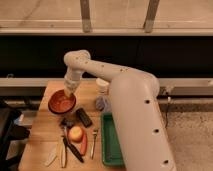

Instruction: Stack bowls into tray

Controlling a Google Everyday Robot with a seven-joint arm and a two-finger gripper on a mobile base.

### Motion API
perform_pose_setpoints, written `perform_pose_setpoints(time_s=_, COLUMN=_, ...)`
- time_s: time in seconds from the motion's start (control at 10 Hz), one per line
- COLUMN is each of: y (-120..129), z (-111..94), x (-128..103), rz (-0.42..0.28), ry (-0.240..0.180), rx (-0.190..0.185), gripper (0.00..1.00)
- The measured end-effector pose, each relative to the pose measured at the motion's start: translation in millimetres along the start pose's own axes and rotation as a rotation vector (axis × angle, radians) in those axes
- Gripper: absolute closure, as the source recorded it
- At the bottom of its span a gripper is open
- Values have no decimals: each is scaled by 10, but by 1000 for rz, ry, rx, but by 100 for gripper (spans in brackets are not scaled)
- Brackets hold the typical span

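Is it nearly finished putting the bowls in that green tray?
Not yet. Nothing looks done: the visible part of the tray holds no bowl. The pincer is down at the orange-red bowl on the table. The purple bowl also sits outside the tray.

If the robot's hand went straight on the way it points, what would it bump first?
The hand, right over the orange-red bowl, points down into it. It would probably meet the bowl's inside first, though depth is unclear.
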Motion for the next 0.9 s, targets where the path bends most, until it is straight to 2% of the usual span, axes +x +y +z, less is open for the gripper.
perform_pose_setpoints(time_s=0.4, y=-359, z=-434, x=900, rz=170, ry=-13, rx=37, gripper=100)
perform_pose_setpoints(time_s=0.5, y=-424, z=-537, x=1047, rz=201, ry=-18, rx=46, gripper=100)
perform_pose_setpoints(time_s=0.8, y=-652, z=-1116, x=1664, rz=342, ry=-27, rx=104, gripper=100)
perform_pose_setpoints(time_s=0.9, y=-691, z=-1223, x=1831, rz=382, ry=-28, rx=113, gripper=100)
